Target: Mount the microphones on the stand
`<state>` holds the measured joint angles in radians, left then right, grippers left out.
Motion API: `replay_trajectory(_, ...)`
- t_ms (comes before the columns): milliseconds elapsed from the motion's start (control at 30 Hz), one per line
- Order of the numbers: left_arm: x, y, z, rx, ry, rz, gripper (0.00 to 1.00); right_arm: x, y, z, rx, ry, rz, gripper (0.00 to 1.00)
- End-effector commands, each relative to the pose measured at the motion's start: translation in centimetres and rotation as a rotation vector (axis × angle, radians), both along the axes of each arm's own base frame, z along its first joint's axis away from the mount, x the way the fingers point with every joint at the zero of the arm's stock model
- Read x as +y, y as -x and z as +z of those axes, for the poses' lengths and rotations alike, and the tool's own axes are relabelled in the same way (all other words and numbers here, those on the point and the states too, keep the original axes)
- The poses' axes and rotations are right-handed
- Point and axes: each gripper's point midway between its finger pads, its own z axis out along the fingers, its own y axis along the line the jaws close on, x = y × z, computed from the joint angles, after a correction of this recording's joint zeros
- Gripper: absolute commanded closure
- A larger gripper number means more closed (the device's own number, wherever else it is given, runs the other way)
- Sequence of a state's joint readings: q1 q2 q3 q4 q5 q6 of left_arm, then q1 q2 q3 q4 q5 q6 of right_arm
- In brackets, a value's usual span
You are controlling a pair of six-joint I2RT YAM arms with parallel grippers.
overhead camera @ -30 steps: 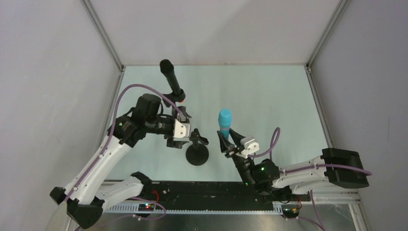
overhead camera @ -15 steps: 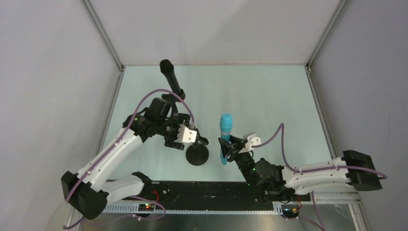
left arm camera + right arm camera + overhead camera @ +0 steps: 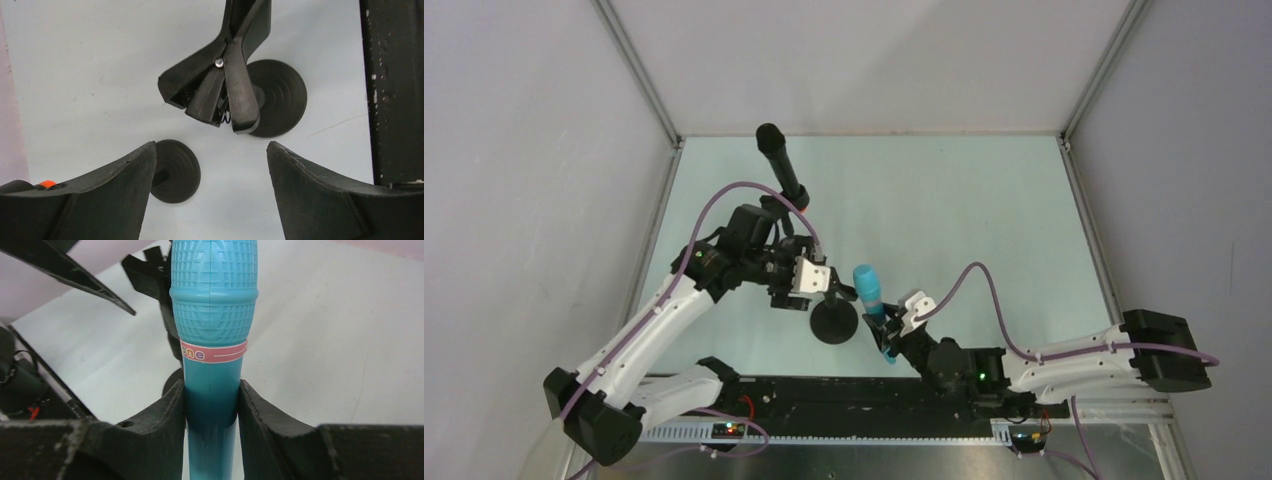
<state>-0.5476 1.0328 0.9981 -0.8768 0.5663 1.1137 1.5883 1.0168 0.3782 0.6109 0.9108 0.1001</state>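
Firmly closed, the right gripper [image 3: 212, 395] clamps the turquoise-blue microphone [image 3: 214, 295] high on its smooth handle. One black finger [image 3: 170, 410] presses each side, and the grip sits below the pink band [image 3: 215, 352] under the ribbed head. From the top camera the microphone leans with its head up and toward the far left. It is close to the near edge of the worktop [image 3: 984, 200], about midway along it, and just right of the stand [image 3: 834, 322]. Whether the head touches the stand's clip cannot be told from that view.

The left gripper [image 3: 210, 150] is spread wide and holds nothing. Its wrist camera shows the stand's black spring clip [image 3: 220, 95] just ahead of the two fingertips and apart from both, with the jaws of the clip shut. The stand's round ribbed base [image 3: 282, 95] lies flat on the worktop under the clip. A second, smaller-looking round base [image 3: 177, 170] with a short stem sits beside the left finger, partly hidden by it.

The black microphone [image 3: 782, 168] stands tilted toward the far left corner of the worktop, head uppermost. Its lower end is lost behind the left arm and its purple cable. It is well apart from the turquoise-blue one.
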Motion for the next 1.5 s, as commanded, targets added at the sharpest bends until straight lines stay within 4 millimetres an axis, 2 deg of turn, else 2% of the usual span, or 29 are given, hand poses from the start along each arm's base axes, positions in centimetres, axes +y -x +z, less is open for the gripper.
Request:
replay_trajectory(0, -1.8, 0.6, 1.7, 0.056, 0.117, -0.003, 0.14, 0.6, -1.6, 2.2, 0.015, -0.115, -0.042, 1.00)
replay_trajectory(167, -2.4, 0.7, 1.9, 0.071, 0.140, -0.028, 0.15, 1.5, -3.6, 3.7, -0.005, -0.201, -0.056, 1.00)
replay_trajectory(267, -2.5, 0.9, 1.8, 0.066, 0.139, -0.044, 0.15, 2.9, -3.4, 4.9, -0.036, -0.230, -0.010, 1.00)
replay_trajectory(367, -2.6, 0.9, 1.8, 0.070, 0.138, -0.045, 0.16, 3.1, -3.0, 4.3, -0.032, -0.199, -0.005, 1.00)
replay_trajectory(400, -2.7, 0.9, 1.7, 0.075, 0.138, -0.044, 0.17, 2.7, -3.0, 4.2, -0.020, -0.197, -0.023, 1.00)
replay_trajectory(433, -2.7, 0.9, 1.7, 0.077, 0.138, -0.044, 0.18, 2.4, -2.9, 3.0, -0.004, -0.141, -0.031, 1.00)
replay_trajectory(467, -2.7, 0.9, 1.8, 0.079, 0.139, -0.043, 0.19, 1.6, -3.0, 3.1, 0.023, -0.162, -0.060, 1.00)
replay_trajectory(500, -2.7, 0.9, 1.8, 0.079, 0.141, -0.043, 0.19, 1.2, -2.8, 1.7, 0.044, -0.102, -0.067, 1.00)
replay_trajectory(567, -2.8, 0.9, 1.8, 0.082, 0.142, -0.045, 0.19, 0.1, -2.5, 1.3, 0.079, -0.106, -0.096, 1.00)
replay_trajectory(633, -2.9, 0.9, 2.0, 0.081, 0.148, -0.049, 0.20, -0.8, -2.4, 1.4, 0.093, -0.117, -0.116, 1.00)
replay_trajectory(700, -3.0, 0.8, 2.4, 0.075, 0.155, -0.050, 0.20, -1.1, -2.2, 2.3, 0.090, -0.155, -0.113, 1.00)
replay_trajectory(833, -3.2, 0.7, 2.9, 0.074, 0.164, -0.046, 0.21, 0.5, -1.3, 5.0, 0.022, -0.221, -0.028, 1.00)
replay_trajectory(1000, -3.2, 0.7, 3.3, 0.078, 0.171, -0.034, 0.22, 2.9, -0.8, 4.9, -0.003, -0.212, 0.016, 1.00)
replay_trajectory(1100, -3.2, 0.9, 3.5, 0.080, 0.175, -0.031, 0.22, 3.2, -1.3, 4.3, 0.000, -0.196, -0.014, 1.00)
replay_trajectory(1233, -3.3, 1.5, 3.7, 0.083, 0.186, -0.043, 0.22, 2.4, -2.7, 4.5, 0.005, -0.217, -0.076, 1.00)
replay_trajectory(1467, -3.9, 2.7, 4.1, 0.104, 0.205, -0.073, 0.24, 1.3, -5.3, 6.4, -0.031, -0.304, -0.162, 1.00)
